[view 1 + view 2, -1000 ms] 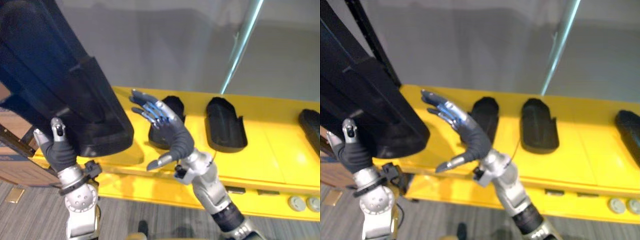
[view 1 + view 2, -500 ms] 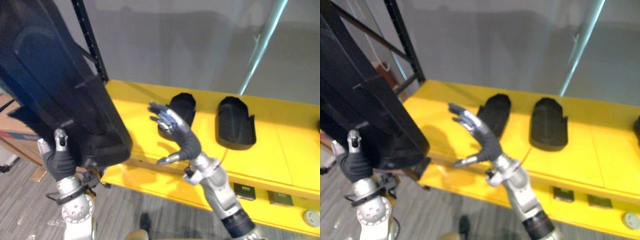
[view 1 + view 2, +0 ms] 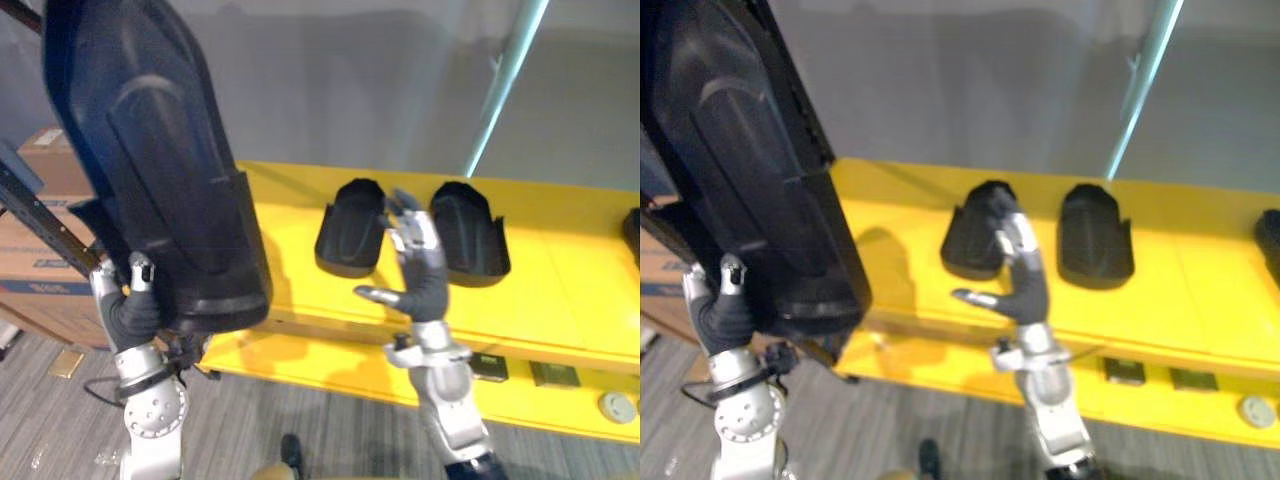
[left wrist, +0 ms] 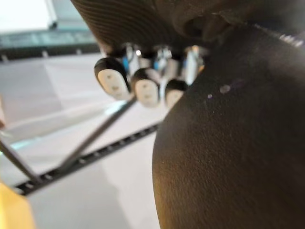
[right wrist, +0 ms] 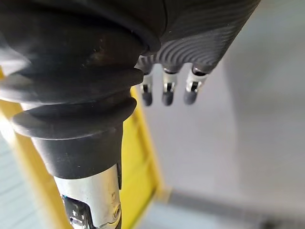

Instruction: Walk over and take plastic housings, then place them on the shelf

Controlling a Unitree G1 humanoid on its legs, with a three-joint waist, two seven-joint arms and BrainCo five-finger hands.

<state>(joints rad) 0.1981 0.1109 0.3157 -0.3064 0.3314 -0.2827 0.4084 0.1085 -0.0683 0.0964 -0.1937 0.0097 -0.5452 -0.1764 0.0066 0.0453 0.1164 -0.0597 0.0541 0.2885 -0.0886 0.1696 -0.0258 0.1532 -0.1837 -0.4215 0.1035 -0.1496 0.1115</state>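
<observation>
A big black plastic housing (image 3: 160, 180) stands nearly upright at the left, its lower end gripped by my left hand (image 3: 125, 312). In the left wrist view the fingers (image 4: 143, 88) curl over the housing's rounded edge (image 4: 228, 143). My right hand (image 3: 425, 280) is raised, open and holding nothing, in front of the yellow shelf (image 3: 560, 290). Two smaller black housings (image 3: 350, 225) (image 3: 468, 235) lie side by side on the shelf just behind that hand. Another dark housing (image 3: 632, 225) shows at the shelf's far right edge.
A cardboard box (image 3: 35, 260) and a black slanted rack bar (image 3: 45, 230) stand at the left behind the held housing. A pale teal pole (image 3: 500, 80) rises behind the shelf. Two round caps (image 3: 612, 405) sit on the shelf's lower front ledge.
The view has shifted. The held housing has tipped from slanted to nearly upright. My right hand has swung right and turned upright, in front of the two housings on the shelf.
</observation>
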